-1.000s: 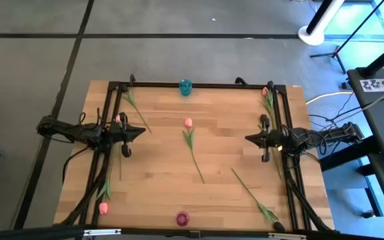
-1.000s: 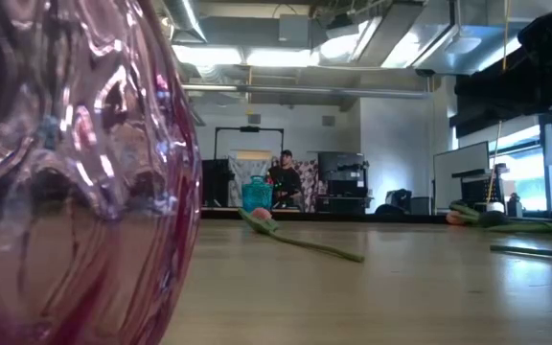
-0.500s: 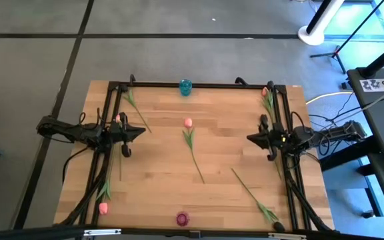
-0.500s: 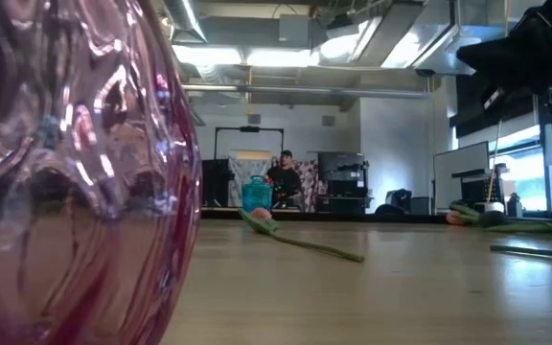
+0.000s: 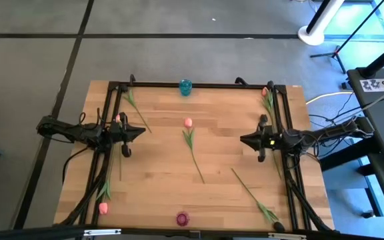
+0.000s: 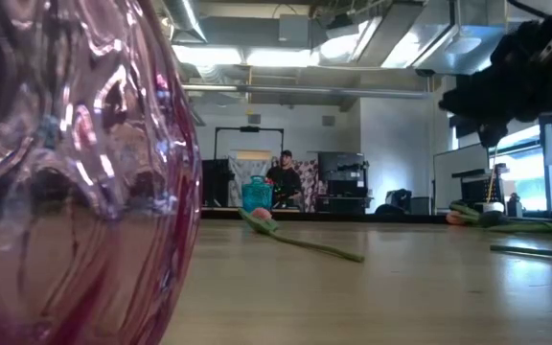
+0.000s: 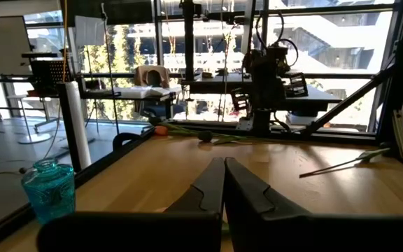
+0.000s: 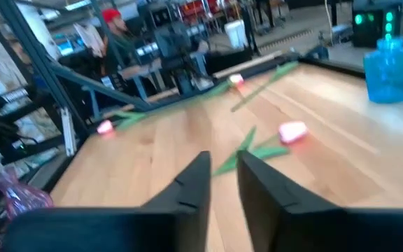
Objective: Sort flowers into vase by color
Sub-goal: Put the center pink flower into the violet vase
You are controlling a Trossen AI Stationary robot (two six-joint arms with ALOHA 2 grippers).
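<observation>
Several green-stemmed flowers lie flat on the wooden table. One with a pink head [image 5: 188,123] is in the middle, its stem [image 5: 197,162] running toward the near edge. Others lie at the far left [image 5: 131,100], near left [image 5: 103,207], far right [image 5: 267,93] and near right [image 5: 252,195]. A blue vase [image 5: 186,87] stands at the far edge and a pink vase [image 5: 182,219] at the near edge. My left gripper [image 5: 143,131] hovers shut at the left. My right gripper [image 5: 241,140] hovers at the right, pointing at the middle flower [image 8: 292,131], fingers a little apart, holding nothing.
A black frame [image 5: 199,84] runs along the table's far, left and right sides, and both arms reach in over it. The pink vase [image 6: 75,172] fills the low view's left. A person [image 6: 284,179] sits in the room beyond the table.
My right gripper has moved a little toward the table's middle and dipped, coming into the low view at its upper right. The flowers and vases lie as before.
</observation>
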